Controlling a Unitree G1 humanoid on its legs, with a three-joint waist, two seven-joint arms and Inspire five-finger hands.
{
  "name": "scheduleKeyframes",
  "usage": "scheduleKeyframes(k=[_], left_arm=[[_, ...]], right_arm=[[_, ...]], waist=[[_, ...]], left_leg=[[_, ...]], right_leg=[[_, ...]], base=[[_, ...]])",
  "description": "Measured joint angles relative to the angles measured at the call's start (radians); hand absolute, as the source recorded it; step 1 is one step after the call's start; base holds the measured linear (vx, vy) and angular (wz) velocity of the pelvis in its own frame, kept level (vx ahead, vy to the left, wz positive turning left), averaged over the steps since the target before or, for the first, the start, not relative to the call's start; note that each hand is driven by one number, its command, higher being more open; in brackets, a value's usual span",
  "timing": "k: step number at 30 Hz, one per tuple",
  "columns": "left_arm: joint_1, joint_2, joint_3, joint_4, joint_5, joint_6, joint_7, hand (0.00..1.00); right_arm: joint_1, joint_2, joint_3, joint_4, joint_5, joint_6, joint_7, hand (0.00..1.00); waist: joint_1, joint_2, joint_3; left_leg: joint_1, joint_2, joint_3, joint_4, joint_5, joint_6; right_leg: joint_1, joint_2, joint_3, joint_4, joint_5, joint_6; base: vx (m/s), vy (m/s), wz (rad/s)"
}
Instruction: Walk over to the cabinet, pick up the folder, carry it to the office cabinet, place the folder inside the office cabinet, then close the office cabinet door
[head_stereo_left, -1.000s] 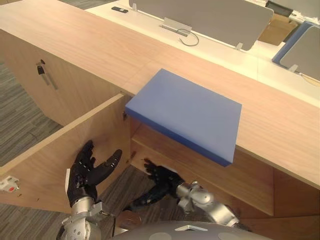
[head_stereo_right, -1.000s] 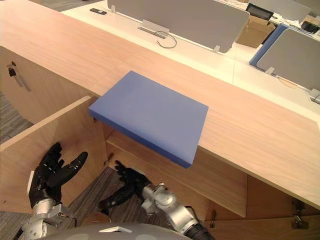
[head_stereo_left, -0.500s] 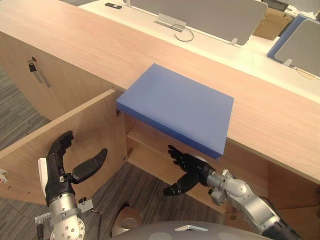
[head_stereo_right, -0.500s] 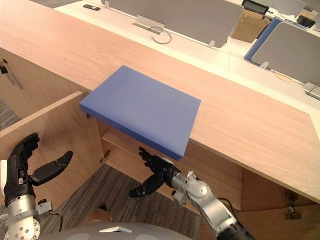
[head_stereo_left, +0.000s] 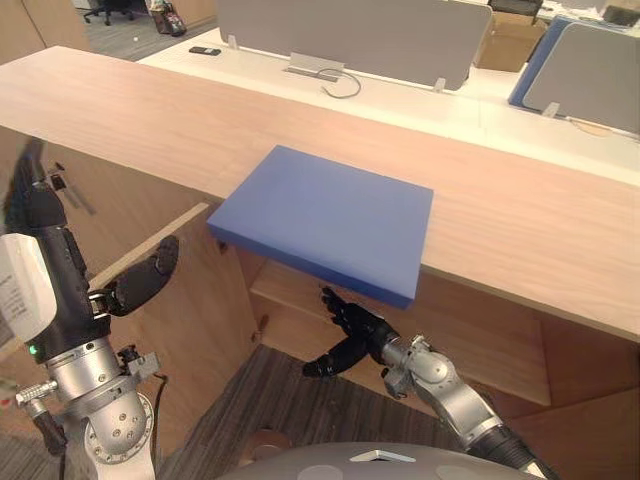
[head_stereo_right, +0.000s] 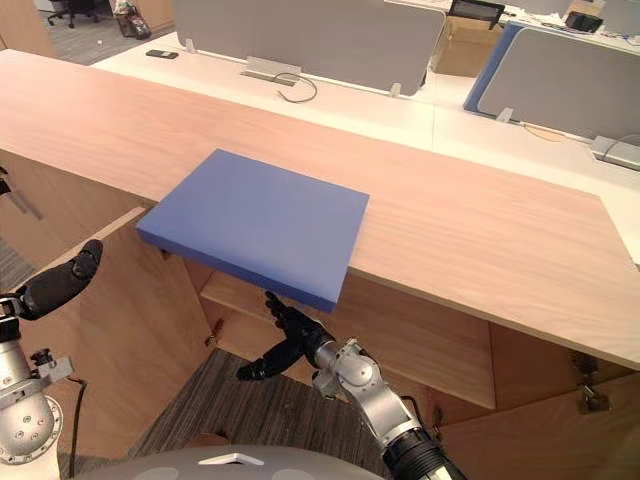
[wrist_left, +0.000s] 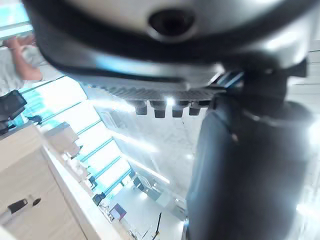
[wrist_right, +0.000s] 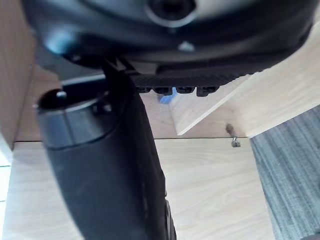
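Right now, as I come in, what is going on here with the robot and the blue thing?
A humanoid robot stands in front of a wooden cabinet whose door is open. A blue folder lies flat on the cabinet top, its near corner overhanging the front edge. The right hand reaches open-fingered beneath that overhang, apparently without touching it. The left hand is raised, open, beside the door. Neither hand holds the folder yet.

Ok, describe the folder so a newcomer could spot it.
A long wooden cabinet top runs across the scene. On its near edge, overhanging the open compartment, lies the folder. It is the only flat blue slab on the wood, with the right hand open just beneath.
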Motion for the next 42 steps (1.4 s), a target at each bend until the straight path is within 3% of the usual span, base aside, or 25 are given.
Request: scheduleKeyframes(k=[7, 18, 21, 24, 28, 33, 35, 37, 38, 42], left_arm=[[-0.009, -0.01, 0.068, 0.001, 0.036, 0.028, 0.042, 1.0], [-0.033, -0.01, 0.064, 0.001, 0.04, 0.029, 0.072, 1.0], [0.009, 0.001, -0.037, -0.003, 0.037, 0.024, 0.064, 1.0], [0.034, 0.045, -0.141, -0.005, 0.04, -0.019, 0.013, 1.0], [0.041, 0.1, -0.229, -0.005, 0.039, -0.088, 0.008, 1.0], [0.042, 0.121, -0.304, -0.005, 0.033, -0.106, 0.008, 1.0], [0.042, 0.147, -0.346, -0.003, 0.028, -0.108, 0.008, 1.0], [0.032, 0.174, -0.404, 0.03, 0.024, -0.121, 0.009, 1.0], [0.007, 0.207, -0.463, 0.074, 0.025, -0.137, 0.001, 1.0], [0.006, 0.236, -0.536, 0.103, 0.017, -0.15, -0.004, 1.0]], right_arm=[[0.007, 0.091, -0.091, 0.0, -0.072, -0.001, 0.001, 1.0], [0.088, 0.152, -0.176, 0.008, -0.112, -0.008, -0.001, 1.0], [0.129, 0.174, -0.233, 0.148, -0.154, -0.071, -0.017, 1.0], [0.147, 0.15, -0.239, 0.245, -0.206, -0.07, -0.043, 1.0], [0.156, 0.123, -0.223, 0.282, -0.226, -0.07, -0.056, 1.0], [0.143, 0.112, -0.191, 0.305, -0.226, -0.084, -0.087, 1.0], [0.106, 0.114, -0.167, 0.388, -0.221, -0.119, -0.087, 1.0], [-0.025, 0.136, -0.162, 0.676, -0.218, -0.162, -0.1, 1.0], [-0.152, 0.161, -0.17, 0.97, -0.218, -0.16, -0.157, 1.0], [-0.202, 0.157, -0.158, 1.21, -0.218, -0.15, -0.24, 1.0]], waist=[[0.0, -0.003, -0.002], [-0.018, -0.001, -0.002], [-0.026, -0.004, -0.007], [-0.031, 0.001, -0.003], [-0.061, 0.015, 0.005], [-0.057, 0.031, -0.001], [-0.052, 0.037, 0.001], [-0.045, 0.042, -0.002], [-0.025, 0.048, -0.001], [0.025, 0.066, 0.012]], left_leg=[[0.014, 0.007, 0.014, -0.015, 0.001, -0.003], [0.018, 0.012, 0.025, -0.018, 0.002, -0.003], [0.033, 0.013, 0.036, -0.014, -0.002, -0.003], [0.025, 0.013, 0.04, -0.012, -0.002, -0.003], [0.031, 0.018, 0.053, -0.013, -0.003, -0.003], [0.032, 0.019, 0.054, -0.013, -0.003, -0.003], [0.032, 0.019, 0.054, -0.014, -0.003, -0.003], [0.034, 0.015, 0.05, -0.021, 0.001, -0.001], [0.033, 0.007, 0.033, -0.031, 0.011, 0.0], [0.042, -0.012, -0.03, -0.047, 0.037, 0.0]], right_leg=[[-0.002, 0.004, 0.01, -0.002, 0.0, 0.0], [-0.004, 0.005, 0.018, -0.001, 0.0, 0.0], [0.0, 0.005, 0.035, -0.001, 0.0, 0.0], [-0.003, 0.004, 0.039, -0.001, 0.004, 0.005], [-0.005, 0.007, 0.049, -0.001, 0.007, 0.005], [-0.004, 0.007, 0.053, -0.001, 0.008, 0.006], [-0.003, 0.007, 0.053, -0.001, 0.009, 0.007], [0.002, 0.004, 0.05, -0.004, 0.009, 0.008], [0.007, 0.0, 0.033, -0.006, 0.01, 0.009], [0.045, -0.007, -0.031, -0.017, 0.01, 0.01]], base=[[0.02, 0.018, -0.06], [-0.01, 0.025, -0.02], [-0.01, 0.03, -0.1], [-0.01, 0.04, -0.09], [-0.02, 0.022, -0.1], [0.0, 0.016, -0.01], [0.0, 0.0, 0.0], [-0.02, 0.016, 0.09], [-0.03, 0.031, 0.3], [0.01, 0.032, 0.56]])
